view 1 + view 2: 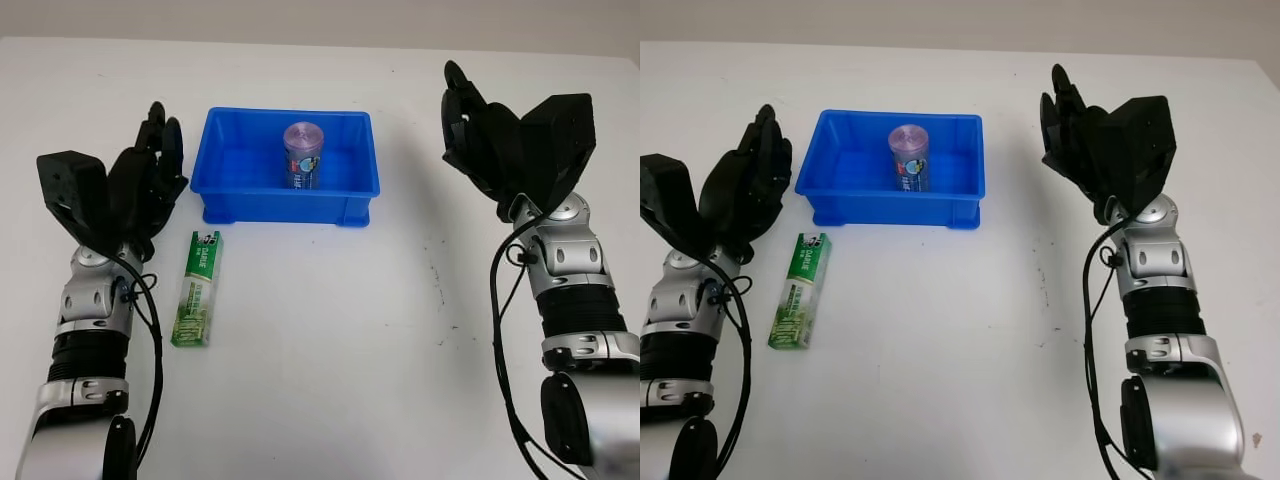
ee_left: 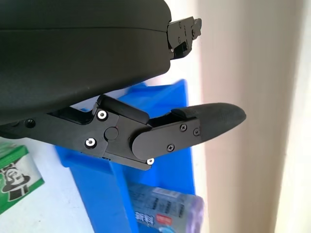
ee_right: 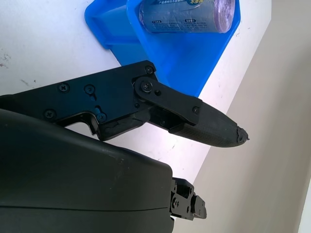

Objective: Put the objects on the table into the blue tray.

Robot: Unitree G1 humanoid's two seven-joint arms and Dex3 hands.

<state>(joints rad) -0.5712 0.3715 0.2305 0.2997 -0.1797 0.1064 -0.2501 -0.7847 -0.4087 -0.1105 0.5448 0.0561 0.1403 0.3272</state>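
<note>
Near the table's (image 1: 330,330) left edge lies a green toothpaste box (image 1: 197,288), just in front of the blue tray (image 1: 230,175), which holds an upright roll of plastic bags. Left hand (image 1: 150,175) is open beside the tray's left wall; right hand (image 1: 480,135) open, well right of it.

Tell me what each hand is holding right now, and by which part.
Nothing is held. The left hand is open beside the blue tray, above the toothpaste box; the right hand is open on the tray's other side.
</note>
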